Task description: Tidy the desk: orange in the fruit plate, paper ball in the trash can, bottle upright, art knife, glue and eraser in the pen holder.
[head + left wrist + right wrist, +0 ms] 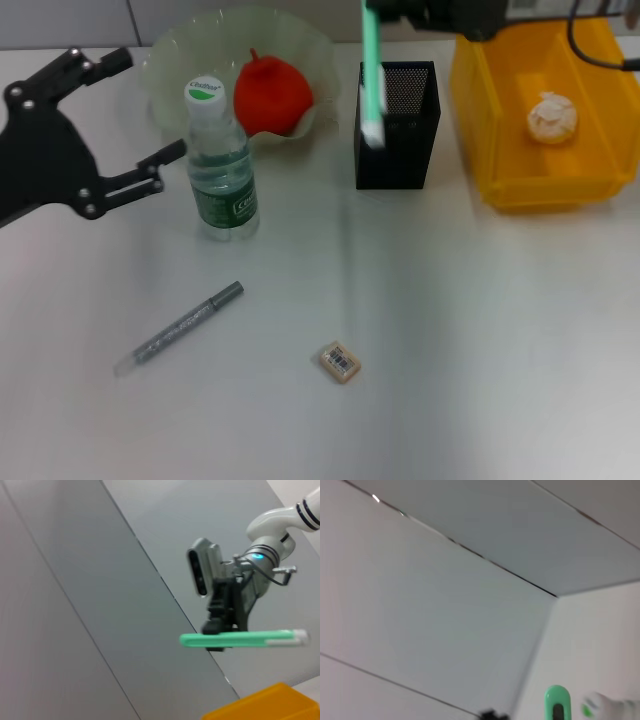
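My right gripper [385,12] is at the top edge of the head view, shut on a long green glue stick [372,75]. The stick is held about level with its white end to the front, high above the black mesh pen holder [398,130]. The left wrist view shows that gripper [225,625] clamping the glue [240,639]. My left gripper [152,105] is open, just left of the upright bottle [222,165]. The orange [271,95] lies in the fruit plate [170,60]. A paper ball [553,117] sits in the yellow trash can [500,170]. The grey art knife [180,327] and the eraser [340,361] lie on the desk.
The yellow trash can stands close to the right of the pen holder. The fruit plate is right behind the bottle. The right wrist view shows wall panels, the glue's green tip [556,702] and the bottle's top.
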You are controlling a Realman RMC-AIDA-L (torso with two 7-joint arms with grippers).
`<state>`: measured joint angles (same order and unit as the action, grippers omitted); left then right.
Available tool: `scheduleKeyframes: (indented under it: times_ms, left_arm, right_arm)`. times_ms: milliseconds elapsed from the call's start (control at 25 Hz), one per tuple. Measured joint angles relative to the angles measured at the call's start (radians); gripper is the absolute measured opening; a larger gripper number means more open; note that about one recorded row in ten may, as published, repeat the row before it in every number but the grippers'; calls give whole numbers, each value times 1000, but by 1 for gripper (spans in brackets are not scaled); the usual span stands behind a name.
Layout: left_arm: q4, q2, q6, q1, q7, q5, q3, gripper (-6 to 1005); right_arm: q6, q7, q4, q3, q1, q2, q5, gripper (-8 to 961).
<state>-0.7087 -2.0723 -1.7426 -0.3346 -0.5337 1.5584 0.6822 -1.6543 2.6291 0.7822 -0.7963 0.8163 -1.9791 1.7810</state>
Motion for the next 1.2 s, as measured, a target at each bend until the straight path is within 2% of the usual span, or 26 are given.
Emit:
scheduleKeyframes:
  times_ms: [40,120,160,240,360,480,560,920,1040,1200]
  left_arm:
    - [28,-1,3,-12,61,-4,0,809]
    - [28,-1,3,-12,61,-4,0,808]
    - [77,-3,4,-31,176,-36,0,807]
    - [97,-4,4,-38,218,-59,2,807]
    - [178,-5,3,-59,313,-130,11,806]
    - [208,-5,-1,-66,335,-149,12,806]
    - [281,-6,-18,-90,384,-170,21,806]
    - [408,-6,-82,-109,397,-264,25,805]
    - [450,-7,-95,-119,416,-278,23,804]
    - [564,-8,-119,-154,489,-314,18,804]
  right_arm:
    - [8,-3,-20,0,3,-2,-22,163]
    - [28,-14,-64,-1,13,-8,-61,163]
    - [35,-23,-84,-2,18,-10,-73,163]
    - [43,-40,-120,-2,25,-18,-99,163]
    - [51,-69,-149,1,28,-46,-137,163]
    - [70,-124,-170,1,24,-80,-191,163]
    - [71,-145,-182,-1,24,-83,-212,163]
    - [74,-441,-284,-13,39,-101,-365,164]
    - [69,-575,-333,-37,48,-106,-430,164]
    - [73,-722,-392,-83,57,-108,-526,164]
